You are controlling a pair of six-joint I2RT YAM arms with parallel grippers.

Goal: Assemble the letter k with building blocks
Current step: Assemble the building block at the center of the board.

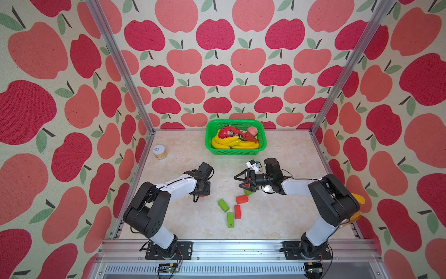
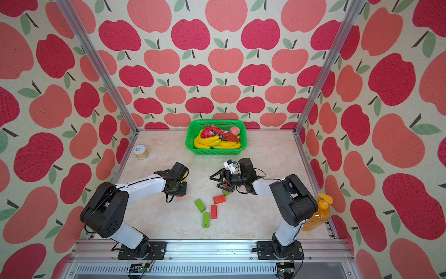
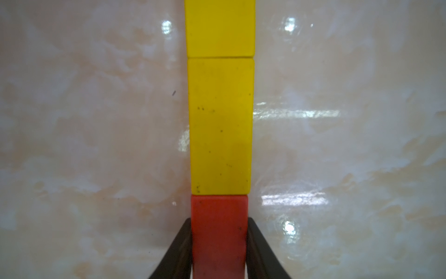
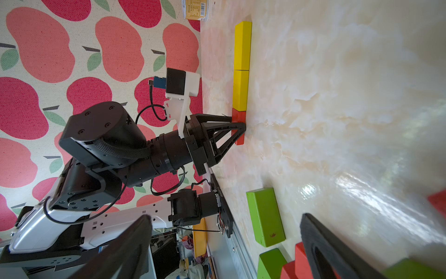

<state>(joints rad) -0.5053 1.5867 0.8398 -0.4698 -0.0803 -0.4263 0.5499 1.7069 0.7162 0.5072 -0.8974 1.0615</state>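
Two yellow building blocks [image 3: 220, 125] [image 3: 219, 26] lie end to end in a straight line with a red block [image 3: 219, 239] on the marble table. My left gripper [image 3: 219, 219] points down at the table, its black fingers pressed against the red block's two long sides. From the right wrist view the same line [image 4: 241, 72] shows with the left gripper [image 4: 237, 125] on its red end. Loose green [image 1: 223, 205] [image 1: 230, 219] and red blocks [image 1: 242, 199] [image 1: 237, 211] lie near the table's middle. My right gripper [image 1: 237, 182] hovers open above two more blocks, holding nothing.
A green basket [image 1: 235, 152] with toy bananas and other toy food stands at the back centre. A white-lidded jar [image 1: 159, 152] sits at the back left. An orange bottle [image 2: 318, 212] stands behind the right arm at the table's right edge.
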